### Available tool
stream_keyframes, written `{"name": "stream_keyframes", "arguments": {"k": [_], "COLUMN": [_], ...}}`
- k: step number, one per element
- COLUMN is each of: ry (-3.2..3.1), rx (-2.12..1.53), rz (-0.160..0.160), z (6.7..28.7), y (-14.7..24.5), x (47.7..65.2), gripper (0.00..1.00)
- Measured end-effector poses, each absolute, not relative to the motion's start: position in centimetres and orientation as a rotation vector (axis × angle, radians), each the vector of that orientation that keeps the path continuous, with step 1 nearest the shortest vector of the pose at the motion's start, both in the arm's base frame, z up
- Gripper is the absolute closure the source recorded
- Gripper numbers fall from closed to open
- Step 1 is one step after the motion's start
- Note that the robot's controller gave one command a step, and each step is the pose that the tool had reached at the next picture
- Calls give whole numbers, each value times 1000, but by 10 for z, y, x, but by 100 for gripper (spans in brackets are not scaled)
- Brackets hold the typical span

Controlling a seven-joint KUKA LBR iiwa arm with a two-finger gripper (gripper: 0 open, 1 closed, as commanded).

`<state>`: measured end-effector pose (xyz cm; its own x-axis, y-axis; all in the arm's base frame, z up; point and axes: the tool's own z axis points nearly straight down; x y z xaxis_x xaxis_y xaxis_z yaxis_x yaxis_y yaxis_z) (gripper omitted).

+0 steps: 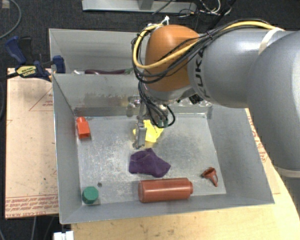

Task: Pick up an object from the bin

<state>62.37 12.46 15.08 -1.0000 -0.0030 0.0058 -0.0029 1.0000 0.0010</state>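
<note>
Dark flooring [30, 14] surrounds the grey metal bin [65, 134], which stands with its open top toward the camera. Inside the bin, the jaws are lowered to the floor of the bin at its upper middle, just left of a yellow object [154, 133] with an angular outline. The jaws and the yellow object appear to touch. The opening width of the jaws cannot be told from this angle, and it cannot be told whether the yellow object is gripped. Above the jaws, the wrist carries a rounded orange cover [167, 54], with yellow and black cables [140, 44] looped around it. The silver arm [250, 64] extends from the wrist to the right side of the view. Just below the jaws lies a crumpled purple lump [149, 163], near the yellow object but apart from it. Below the purple lump, a red-brown cylinder [165, 190] lies on its side along the near wall. A small dark-red piece [210, 174] lies to the right of the cylinder. An orange block [83, 127] rests by the left wall, well apart from the jaws. A small green round piece [90, 195] sits in the lower left corner.
</note>
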Motion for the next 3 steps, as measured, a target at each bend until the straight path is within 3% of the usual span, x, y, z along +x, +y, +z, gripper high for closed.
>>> {"name": "stream_keyframes", "arguments": {"k": [1,2,3], "ry": [-3143,-3143,-3122], "rx": [1,216,316], "rz": [-2,-7,-3], "z": [156,118,109], "y": [124,94,62], "x": [625,638,648], "gripper": [0,0,0]}}
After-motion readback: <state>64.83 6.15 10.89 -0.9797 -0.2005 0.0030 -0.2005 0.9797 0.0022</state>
